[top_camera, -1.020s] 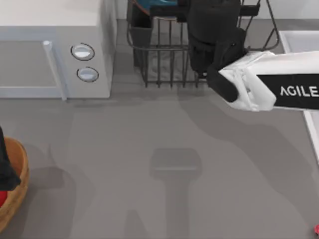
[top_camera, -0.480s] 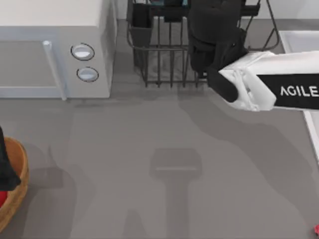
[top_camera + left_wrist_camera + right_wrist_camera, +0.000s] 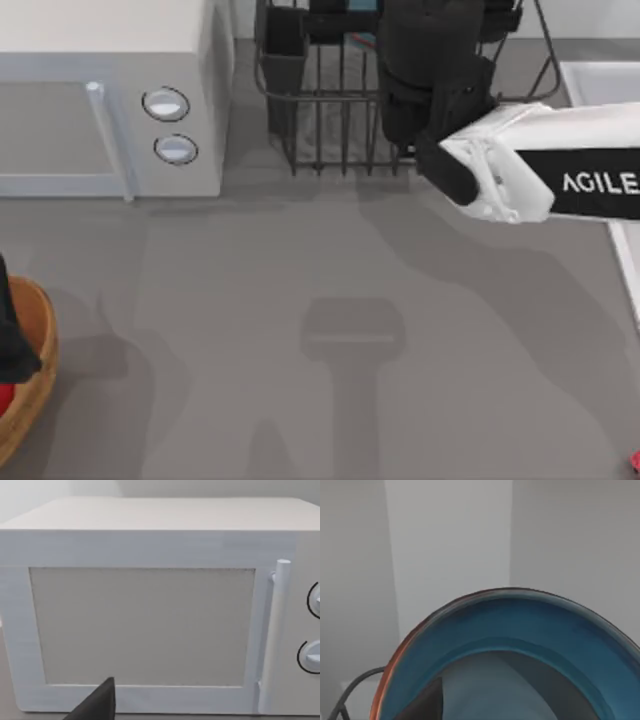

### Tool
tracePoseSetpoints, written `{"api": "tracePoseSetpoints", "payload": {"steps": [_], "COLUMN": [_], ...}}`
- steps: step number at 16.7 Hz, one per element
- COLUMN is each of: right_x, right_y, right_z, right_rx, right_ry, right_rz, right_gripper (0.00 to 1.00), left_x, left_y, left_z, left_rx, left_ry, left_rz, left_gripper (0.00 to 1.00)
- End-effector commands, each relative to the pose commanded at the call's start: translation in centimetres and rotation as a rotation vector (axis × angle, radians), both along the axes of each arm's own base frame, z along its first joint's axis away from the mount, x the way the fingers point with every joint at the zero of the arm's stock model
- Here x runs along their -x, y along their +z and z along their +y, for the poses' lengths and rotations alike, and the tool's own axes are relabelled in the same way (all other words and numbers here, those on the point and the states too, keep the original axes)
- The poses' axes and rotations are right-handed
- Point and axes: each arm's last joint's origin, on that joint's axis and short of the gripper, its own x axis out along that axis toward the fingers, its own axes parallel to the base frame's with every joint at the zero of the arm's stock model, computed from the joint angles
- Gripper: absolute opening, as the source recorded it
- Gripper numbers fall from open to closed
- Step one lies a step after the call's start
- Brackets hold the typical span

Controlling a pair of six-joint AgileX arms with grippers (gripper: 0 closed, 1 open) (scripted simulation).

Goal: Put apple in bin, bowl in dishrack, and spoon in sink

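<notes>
Apple binned, bowl arriving at the rack, spoon left to do.

Nearest, at the top view's lower left, the bin [image 3: 30,370], a thick-walled light-brown wooden tub, holds a sliver of matte red that is probably the apple [image 3: 4,398], with the left arm's dark end over it; whether that claw is open I cannot tell. At the lower right edge lies the spoon's [image 3: 635,460] tiny red tip, well apart from the white-rimmed sink [image 3: 590,80]. Farther back, the right gripper [image 3: 430,60] hangs over the black wire dishrack [image 3: 330,110]; the right wrist view shows the glossy deep-blue bowl [image 3: 520,625], reddish-brown at the rim, close against it, seemingly gripped. A smooth white microwave [image 3: 110,100] stands leftward.
</notes>
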Motion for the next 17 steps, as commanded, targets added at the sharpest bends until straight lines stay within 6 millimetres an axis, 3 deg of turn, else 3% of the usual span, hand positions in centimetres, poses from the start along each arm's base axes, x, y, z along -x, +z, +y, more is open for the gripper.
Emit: {"api": "tracePoseSetpoints", "payload": {"steps": [5,7,10,14,17], "right_x": [0.3,0.9,3.0,9.2,15.8], "right_y": [0.6,1.8,4.6,8.6,9.2], "right_z": [-0.7,-2.4,-6.6,-14.1,-19.5], "right_rx": [0.002,0.005,0.007,-0.005,-0.015], "right_ry": [0.002,0.002,0.001,0.000,0.000], "right_rz": [0.002,0.006,0.006,-0.023,-0.060], "right_gripper": [1.00,1.00,1.00,1.00,1.00], "left_x": [0.0,0.0,0.0,0.0,0.0], "left_y": [0.0,0.0,0.0,0.0,0.0], "left_z": [0.0,0.0,0.0,0.0,0.0], "left_rx": [0.000,0.000,0.000,0.000,0.000], "left_ry": [0.000,0.000,0.000,0.000,0.000], "left_rz": [0.000,0.000,0.000,0.000,0.000], "left_gripper": [1.00,1.00,1.00,1.00,1.00]}}
